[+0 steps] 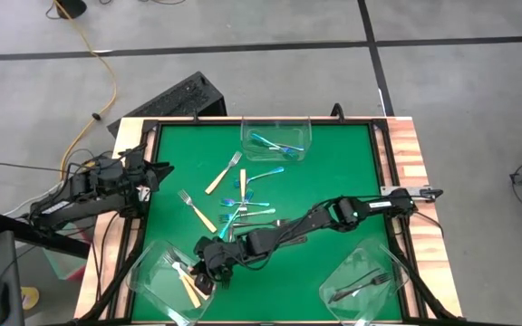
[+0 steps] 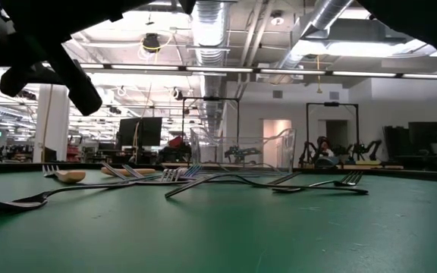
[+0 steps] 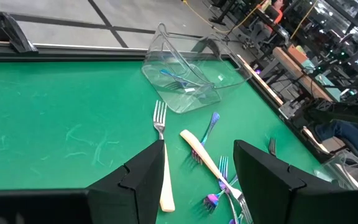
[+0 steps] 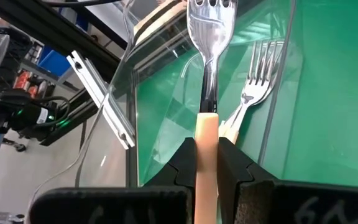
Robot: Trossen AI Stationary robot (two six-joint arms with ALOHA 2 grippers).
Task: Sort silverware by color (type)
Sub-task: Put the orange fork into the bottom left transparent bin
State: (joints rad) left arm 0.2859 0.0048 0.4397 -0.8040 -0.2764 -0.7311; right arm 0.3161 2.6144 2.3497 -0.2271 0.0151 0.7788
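Observation:
My right gripper [image 1: 207,274] reaches across to the clear tub [image 1: 152,288] at the near left corner and is shut on a tan-handled fork [image 4: 207,74]. A second tan-handled fork [image 4: 253,87] lies inside that tub. Loose silverware lies mid-table: tan-handled forks [image 1: 223,172] [image 1: 198,211], a blue-handled fork [image 1: 263,174] and a mixed cluster [image 1: 243,215]. Blue-handled forks lie in the far tub [image 1: 276,138], dark grey forks in the near right tub [image 1: 365,285]. My left gripper [image 1: 157,172] waits open at the table's left edge. My right gripper pinches the fork's tan handle [image 4: 207,134] between its two fingers, the handle running along the fingers. The fingers come slanting down from the table's right side. The fork's metal head [image 4: 211,18] points straight ahead over the tub; whether it rests on anything I cannot tell.
The green mat is framed by a black rail and a wooden border [image 1: 406,163]. The right arm [image 1: 333,215] stretches low across the mat's near half, over some of the loose forks. The mat's far left [image 3: 55,124] lies bare.

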